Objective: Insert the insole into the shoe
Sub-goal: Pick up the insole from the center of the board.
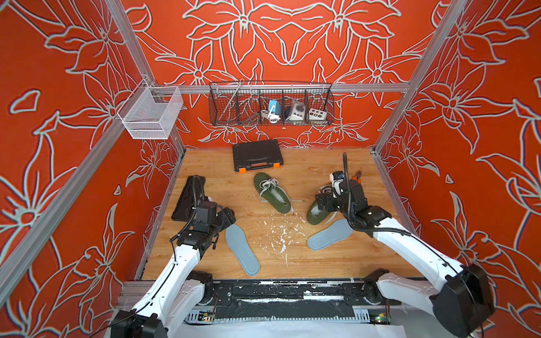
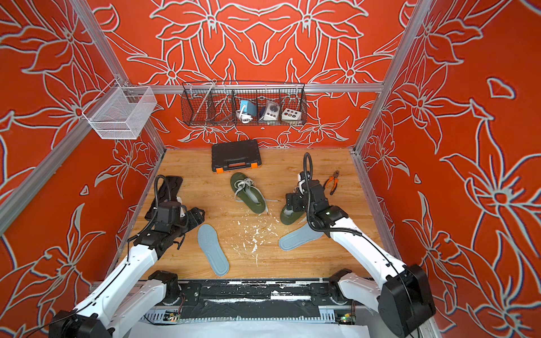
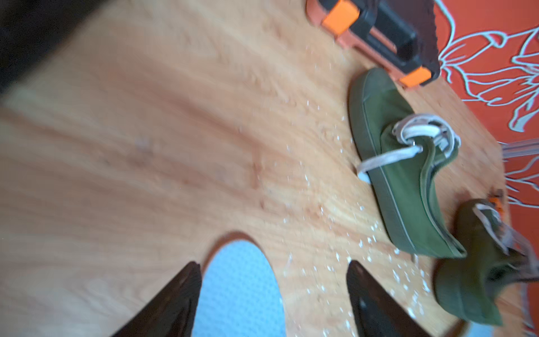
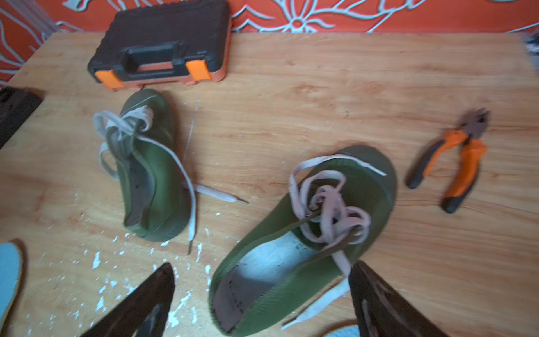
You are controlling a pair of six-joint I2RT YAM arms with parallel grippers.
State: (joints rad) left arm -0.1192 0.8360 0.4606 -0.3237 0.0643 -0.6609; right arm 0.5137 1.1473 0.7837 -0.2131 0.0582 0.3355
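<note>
- Jaws on the left arm stand spread and empty, straddling the rounded end of the grey insole point(image 3: 242, 291), which lies flat on the worktop point(image 1: 307, 164).
- Right jaws are also spread and empty, over the heel opening of the near green shoe point(image 4: 291, 248). A second insole point(image 1: 329, 234) lies just beside it.
- Other shoe point(image 1: 272, 194) sits mid-worktop with its laces loose.
- Judged step: picking up the insole.
- It is thin and flat, so tilt the left jaws and work one fingertip under the rim. Pinch near the end, not the middle.
- Right jaws should steady the shoe's collar and keep the laces clear of the mouth.
</note>
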